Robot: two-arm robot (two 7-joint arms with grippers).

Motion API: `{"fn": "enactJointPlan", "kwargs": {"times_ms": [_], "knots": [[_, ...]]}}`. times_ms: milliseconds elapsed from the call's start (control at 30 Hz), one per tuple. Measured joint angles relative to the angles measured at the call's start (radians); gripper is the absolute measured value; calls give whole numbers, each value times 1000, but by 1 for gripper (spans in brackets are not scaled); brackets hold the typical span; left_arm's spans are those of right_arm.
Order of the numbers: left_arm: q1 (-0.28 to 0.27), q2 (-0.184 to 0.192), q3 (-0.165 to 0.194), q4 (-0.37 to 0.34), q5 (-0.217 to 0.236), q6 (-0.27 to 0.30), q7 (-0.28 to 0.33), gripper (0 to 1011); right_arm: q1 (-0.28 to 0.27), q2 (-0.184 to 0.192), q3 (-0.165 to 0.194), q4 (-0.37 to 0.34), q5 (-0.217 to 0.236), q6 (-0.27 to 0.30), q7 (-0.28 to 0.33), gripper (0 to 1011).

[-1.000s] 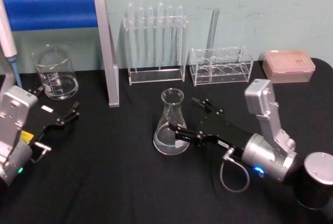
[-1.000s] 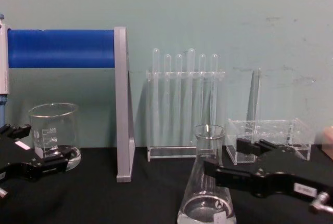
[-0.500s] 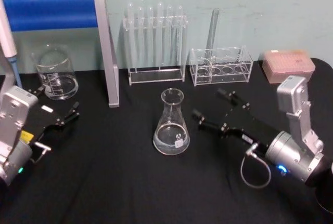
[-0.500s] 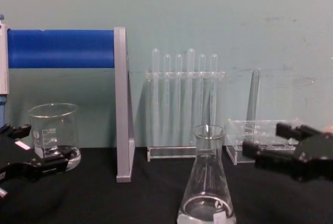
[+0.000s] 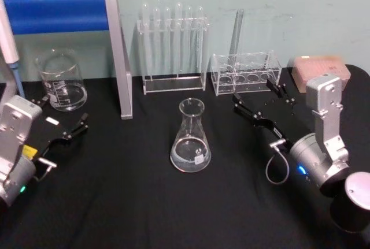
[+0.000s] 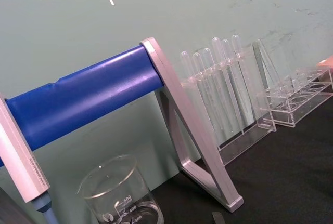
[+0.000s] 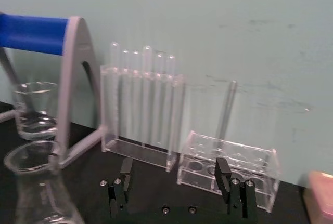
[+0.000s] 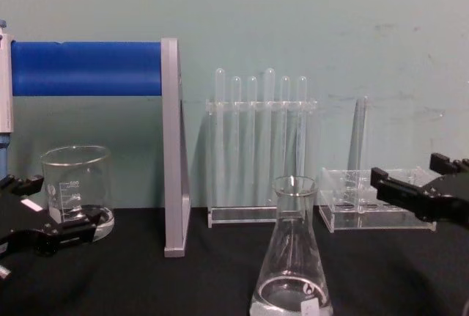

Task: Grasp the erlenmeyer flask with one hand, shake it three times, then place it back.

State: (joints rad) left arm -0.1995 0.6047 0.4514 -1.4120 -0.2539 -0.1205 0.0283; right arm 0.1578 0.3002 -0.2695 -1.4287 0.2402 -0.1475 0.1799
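Observation:
The erlenmeyer flask [image 5: 191,139] stands upright on the black table, a little liquid in its wide base; it also rises at the chest view's lower middle [image 8: 292,257], and its rim shows in the right wrist view [image 7: 31,156]. My right gripper [image 5: 254,94], the hand, hovers open to the flask's right and farther back, apart from it, near the low clear rack. Its black fingers [image 8: 396,188] come in from the right edge. In the right wrist view the gripper [image 7: 174,171] holds nothing. My left gripper [image 5: 63,113] rests open at the far left, beside the beaker.
A glass beaker [image 5: 60,81] sits at back left, under a stand with a blue bar [image 5: 58,12]. A test tube rack [image 5: 172,47], a low clear rack [image 5: 245,73] holding one tall tube, and a pink box [image 5: 321,70] line the back wall.
My right gripper has drawn away from the flask, moving right and then back toward the low rack. The flask stays standing where it was. The left arm has not moved.

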Motion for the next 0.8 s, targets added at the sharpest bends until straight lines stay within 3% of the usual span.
{"fn": "enactJointPlan", "kwargs": {"times_ms": [200,600,800], "knots": [[0,0,0,0,0,0,0,1001,18,-27,1,46,-69,-9,-54,1000],[0,0,0,0,0,0,0,1001,30,-42,4,90,-162,0,-91,1000],[0,0,0,0,0,0,0,1001,30,-42,4,91,-165,0,-91,1000]]}}
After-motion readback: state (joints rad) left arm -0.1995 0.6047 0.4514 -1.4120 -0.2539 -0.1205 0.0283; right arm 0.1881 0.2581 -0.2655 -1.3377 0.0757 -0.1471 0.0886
